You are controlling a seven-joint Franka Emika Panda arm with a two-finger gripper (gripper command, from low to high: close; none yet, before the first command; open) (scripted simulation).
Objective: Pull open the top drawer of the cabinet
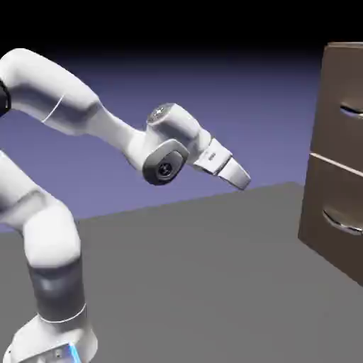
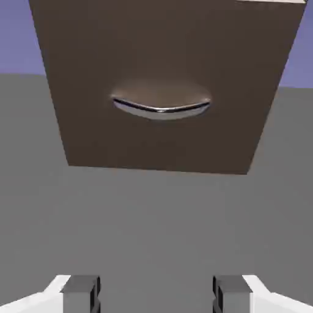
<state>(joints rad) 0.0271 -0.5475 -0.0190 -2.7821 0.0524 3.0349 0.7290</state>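
The jaws are released, parted wide with nothing held: in the hand view their two fingertips (image 2: 81,294) stand well apart, and only the grey worktop (image 2: 156,232) shows in the gap between them. In the exterior view they tilt down toward the exterior view's right, above the level of the worktop and not touching it. Right behind the jaws comes the wrist (image 1: 169,145), white with grey round caps, and from there the white arm (image 1: 64,88) runs back to the exterior view's left.

Ahead of the jaws, well apart from them, is the dark brown cabinet (image 1: 310,205). Its lower drawer (image 1: 333,188) sits lower than the jaws, with a curved silvery handle (image 1: 343,222). Over a thin pale seam (image 1: 337,164) is the top drawer (image 1: 344,81), ahead of the jaws and higher than they are, its own small curved handle (image 1: 351,111) out of their reach as they stand. The top drawer looks closed, though the exterior view cuts off part of its front. Farther off, beyond the jaws and the worktop, is the blue-violet backdrop (image 1: 234,106)
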